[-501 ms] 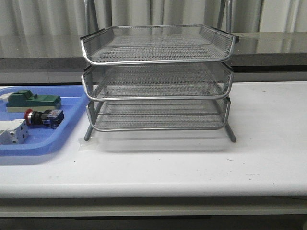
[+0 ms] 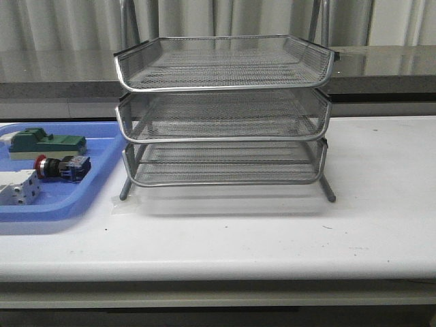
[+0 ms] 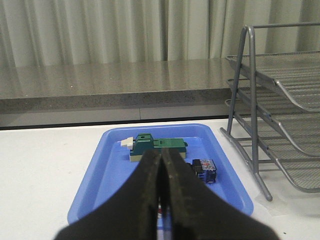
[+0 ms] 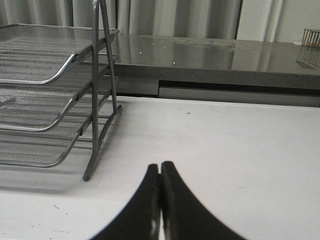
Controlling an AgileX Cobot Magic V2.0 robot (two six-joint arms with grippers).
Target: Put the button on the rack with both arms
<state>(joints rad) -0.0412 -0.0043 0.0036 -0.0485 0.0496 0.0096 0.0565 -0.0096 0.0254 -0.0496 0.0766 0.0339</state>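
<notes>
Nothing had visibly moved since half a second earlier | button [image 2: 63,167] lay on its side in blue tray [image 2: 41,208], ahead of left gripper [image 3: 161,162], well apart | both grippers clenched, empty; right gripper [image 4: 159,172] beside rack [image 2: 223,112] | judged light, rigid, collar slick; grasp across black-blue body.
</notes>
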